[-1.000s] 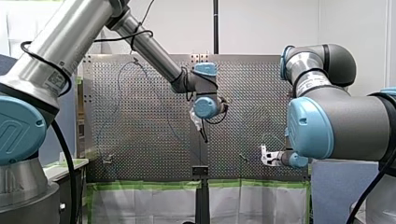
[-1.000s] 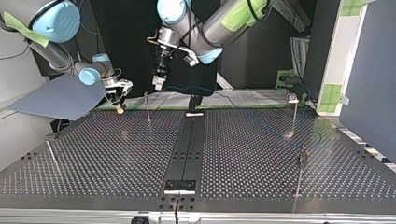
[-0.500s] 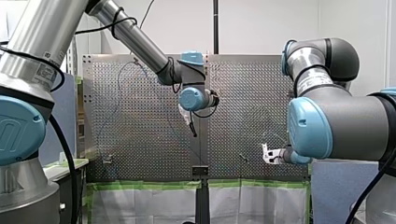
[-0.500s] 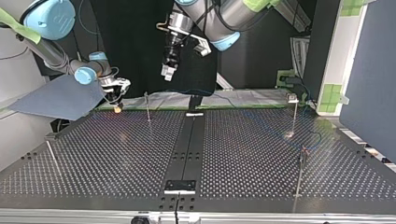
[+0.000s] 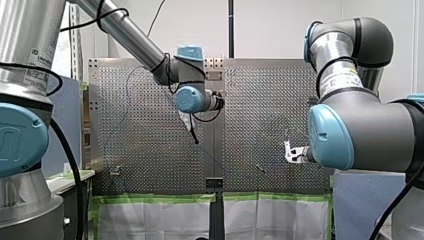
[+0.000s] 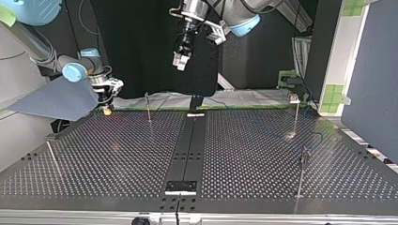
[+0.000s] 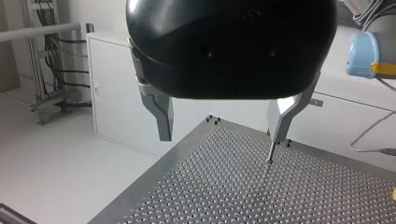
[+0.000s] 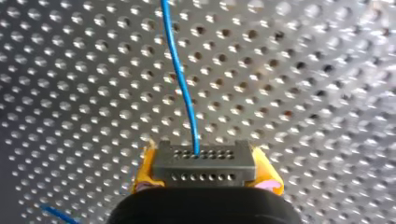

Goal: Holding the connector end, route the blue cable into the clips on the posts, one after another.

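Observation:
Ahead of my right wrist camera, a grey connector point(image 8: 204, 165) sits clamped between the yellow pads point(image 8: 145, 173) of my right gripper point(image 8: 204, 179). The blue cable point(image 8: 181, 79) runs out of it across the perforated plate. In the top view my right gripper point(image 6: 108, 107) hovers low over the table's far left corner, left of a thin post point(image 6: 148, 107). My left gripper point(image 7: 220, 133) stands open with nothing between its metal fingers point(image 7: 161, 114). It hangs high above the far middle of the table point(image 6: 179, 61), well clear of the cable, and shows in the front view too point(image 5: 192, 134).
More thin posts stand at the top view's far right point(image 6: 296, 111), near right point(image 6: 302, 171) and near left point(image 6: 50, 154). A black rail point(image 6: 187, 150) runs down the table's middle. A grey-blue sheet point(image 6: 56, 101) lies beside my right gripper.
My left gripper has risen and swung toward the top view's right, staying open. My right gripper has shifted slightly toward the top view's left, still holding the connector.

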Available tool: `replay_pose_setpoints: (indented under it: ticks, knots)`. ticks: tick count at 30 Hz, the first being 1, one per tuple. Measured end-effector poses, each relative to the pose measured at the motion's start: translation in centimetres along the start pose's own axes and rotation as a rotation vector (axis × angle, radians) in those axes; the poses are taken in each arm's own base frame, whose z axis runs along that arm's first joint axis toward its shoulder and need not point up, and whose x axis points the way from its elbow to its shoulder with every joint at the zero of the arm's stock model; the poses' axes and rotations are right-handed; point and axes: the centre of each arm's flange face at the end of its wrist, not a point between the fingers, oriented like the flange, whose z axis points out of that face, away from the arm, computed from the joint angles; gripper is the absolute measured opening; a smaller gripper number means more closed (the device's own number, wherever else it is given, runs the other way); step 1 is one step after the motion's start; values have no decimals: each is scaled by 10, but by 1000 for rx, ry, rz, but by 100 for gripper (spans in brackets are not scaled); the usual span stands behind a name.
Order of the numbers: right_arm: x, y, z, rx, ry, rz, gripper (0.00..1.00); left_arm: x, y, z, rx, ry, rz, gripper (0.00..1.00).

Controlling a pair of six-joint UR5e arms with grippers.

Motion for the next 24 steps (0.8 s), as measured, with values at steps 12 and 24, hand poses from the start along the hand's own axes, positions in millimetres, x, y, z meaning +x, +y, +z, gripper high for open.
replay_pose_setpoints:
  ticks: [12, 24]
  knots:
    - [61, 2, -11, -23, 66, -25, 0, -15, 20, -44, -1, 9, 5, 100]
    - [125, 4, -25, -60, 157, -23, 0, 14, 56, -83, -20, 95, 57, 100]
